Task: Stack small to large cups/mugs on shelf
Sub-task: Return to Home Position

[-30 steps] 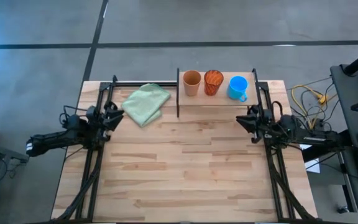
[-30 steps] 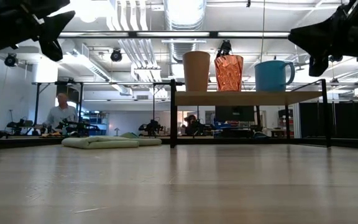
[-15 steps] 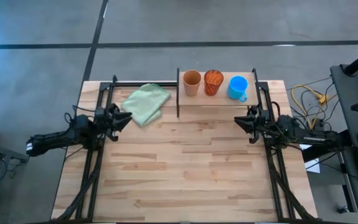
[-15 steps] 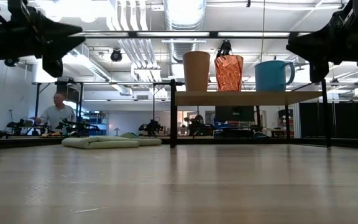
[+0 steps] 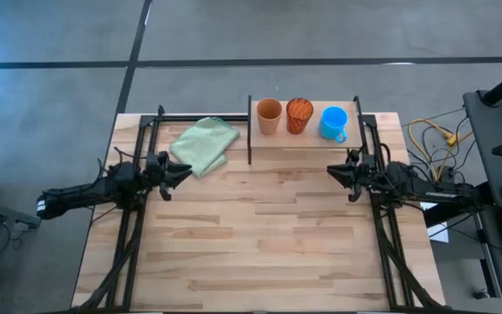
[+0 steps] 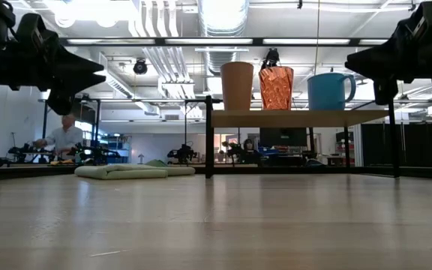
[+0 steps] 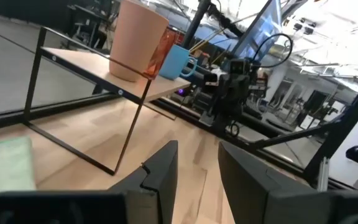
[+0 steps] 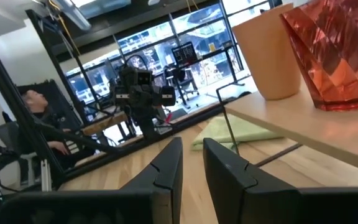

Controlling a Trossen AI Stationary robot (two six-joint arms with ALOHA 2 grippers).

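Three cups stand upright in a row on the light-wood shelf (image 5: 277,141) at the table's far edge: a plain light-orange cup (image 5: 268,114), a textured orange-red cup (image 5: 299,113) and a blue handled mug (image 5: 333,122). The low view shows the same light-orange cup (image 6: 237,85), orange-red cup (image 6: 276,87) and mug (image 6: 328,91) on the shelf (image 6: 298,118). My left gripper (image 5: 184,170) hovers left of the shelf, slightly open and holding nothing. My right gripper (image 5: 331,172) hovers in front of the shelf's right end, with a narrow gap between its fingers.
A pale green folded cloth (image 5: 204,144) lies on the table left of the shelf, close to my left gripper. The shelf's black side frames (image 5: 249,131) stand upright. Bare tabletop (image 5: 260,235) spreads across the middle and near side. A person (image 6: 66,139) is in the room behind.
My left gripper has moved toward the table's right, nearer the shelf, and come down. My right gripper has shifted slightly toward the table's left and dipped a little. The cups, shelf and cloth have stayed still.
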